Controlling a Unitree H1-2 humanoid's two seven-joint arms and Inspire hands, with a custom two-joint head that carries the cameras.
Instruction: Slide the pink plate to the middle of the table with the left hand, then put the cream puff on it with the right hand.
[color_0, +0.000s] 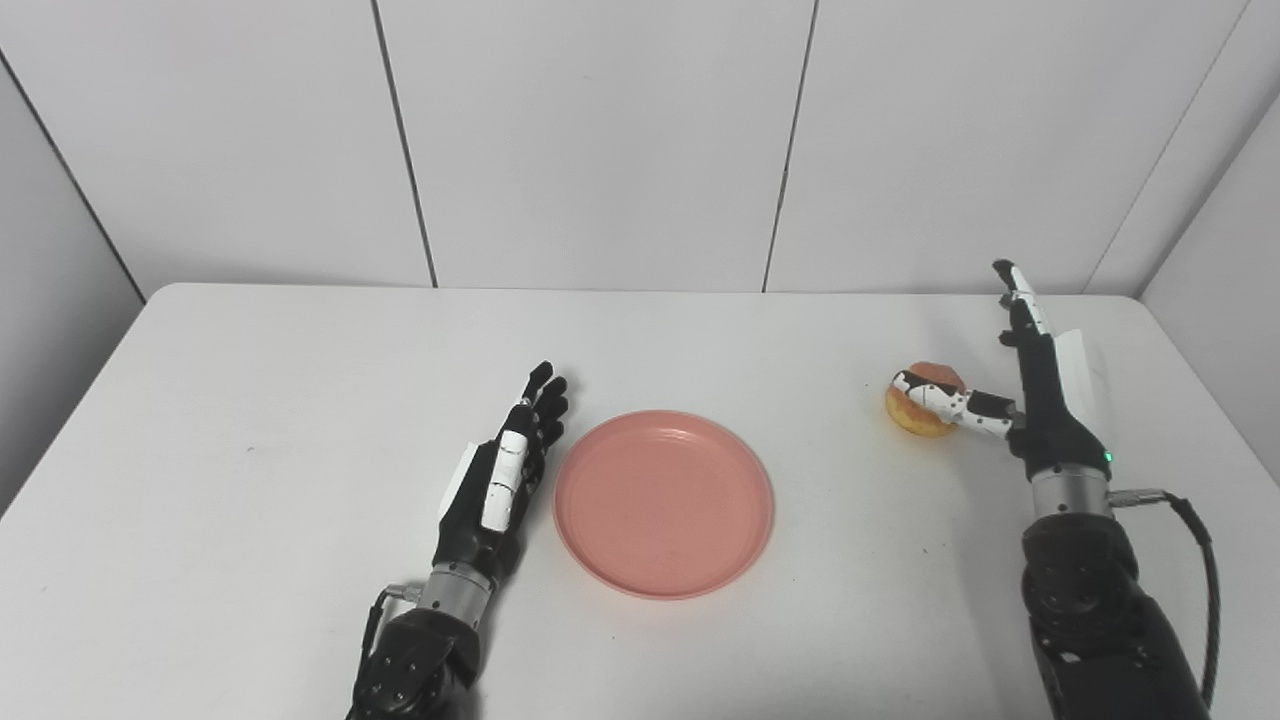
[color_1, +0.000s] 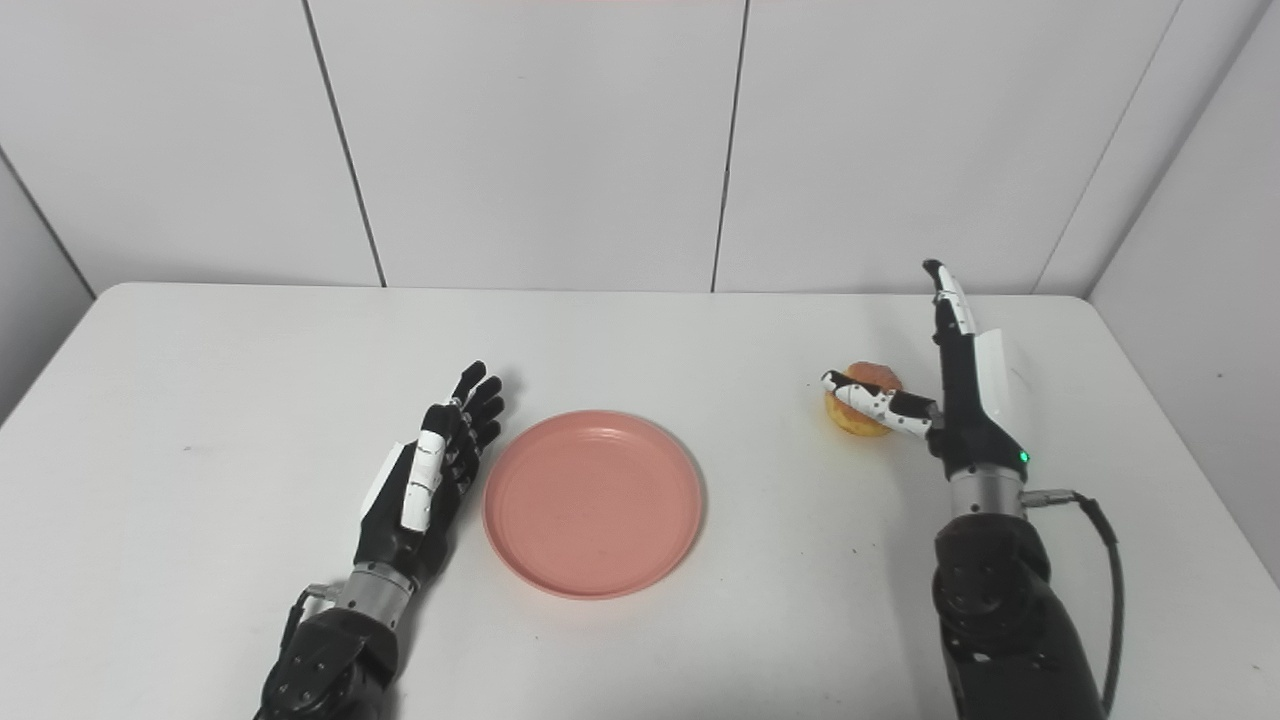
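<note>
While the puff waits: the plate already sits near the table's middle.
Plate: pink plate (color_0: 664, 503) flat on the white table (color_0: 250, 400), just right of the left hand (color_0: 502, 480) — fingers straight and spread, holding nothing.
Puff: cream puff (color_0: 922, 400) at the right, well apart from the plate.
Right hand: right hand (color_0: 1030, 400) beside it — thumb across the puff, fingers stretched upward, not yet clasped.
Handling: likely light, soft, easily crushed; cup its sides gently.
</note>
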